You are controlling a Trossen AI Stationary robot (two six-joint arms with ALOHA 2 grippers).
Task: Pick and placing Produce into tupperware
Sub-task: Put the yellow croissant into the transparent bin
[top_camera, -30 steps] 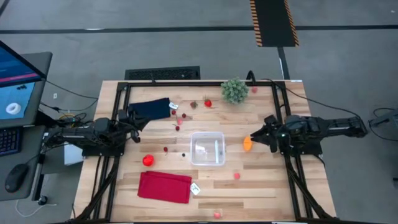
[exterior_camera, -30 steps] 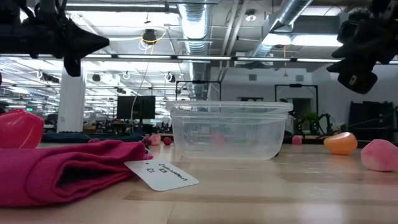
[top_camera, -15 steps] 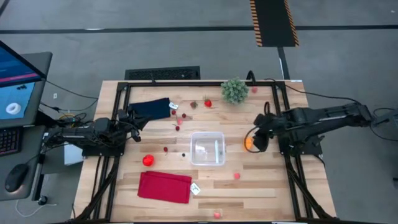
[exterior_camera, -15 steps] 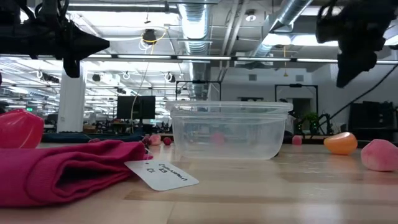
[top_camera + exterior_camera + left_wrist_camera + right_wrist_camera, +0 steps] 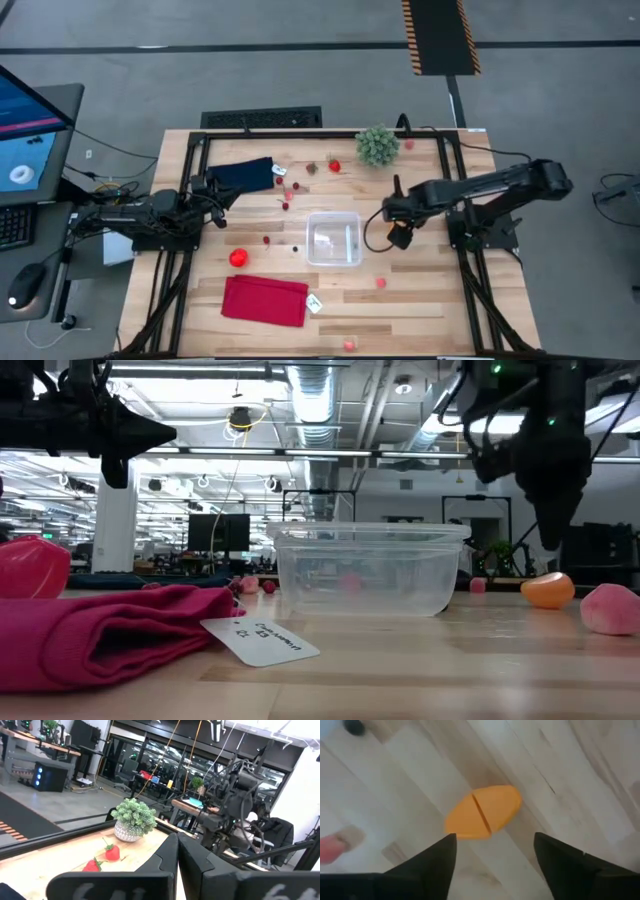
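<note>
The clear tupperware (image 5: 333, 239) stands mid-table with nothing plainly inside it, and shows in the low view (image 5: 365, 570) too. An orange piece of produce (image 5: 482, 812) lies on the wood just right of it (image 5: 547, 590). My right gripper (image 5: 495, 847) hangs above that piece, pointing down and open, one finger off each side without touching; it also shows from above (image 5: 397, 228). Small red and pink produce is scattered about: a larger red piece (image 5: 238, 258), a strawberry (image 5: 334, 166) and a pink piece (image 5: 381, 283). My left gripper (image 5: 217, 203) waits shut at the table's left edge.
A green spiky plant ball (image 5: 377, 145) stands at the far edge. A navy cloth (image 5: 245, 175) lies at the far left. A folded red cloth (image 5: 265, 300) with a white tag (image 5: 315, 304) lies near the front. The table's black frame rails (image 5: 455, 190) run along both sides.
My right gripper has come down toward the orange piece, hardly moving sideways. It has tipped from nearly level to pointing down, and now hangs over the orange piece. The left arm and all the produce have kept still.
</note>
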